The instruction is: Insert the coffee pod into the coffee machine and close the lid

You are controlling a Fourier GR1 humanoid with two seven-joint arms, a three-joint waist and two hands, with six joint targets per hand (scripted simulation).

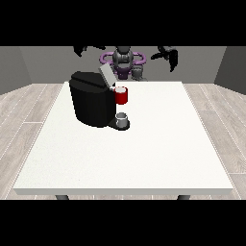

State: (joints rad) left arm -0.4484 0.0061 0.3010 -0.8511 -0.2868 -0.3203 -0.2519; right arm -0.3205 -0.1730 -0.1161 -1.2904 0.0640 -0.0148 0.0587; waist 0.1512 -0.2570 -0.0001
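While both hands hang raised above the desk's [144, 158] far edge, the coffee machine [93, 98] stands near the far left corner, lid [106, 74] tilted up. The hand at the view's left [82, 49] and the hand at the view's right [168, 54] hold nothing; their finger positions cannot be told. A grey thing [122, 118] sits on the machine's base.

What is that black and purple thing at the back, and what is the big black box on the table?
The thing at the back is a robot shaped a bit like a person. The camera stands across the big white table and looks at it, so the robot seems small and far away. Its two black hands are up in the air, one at the view's left and one at the view's right. Neither hand is holding anything.

The big black box is a coffee machine. Its grey lid is tipped up, so it is open. There is a red thing at the machine, and below it sits a small grey thing; I cannot tell if that is the coffee pod.
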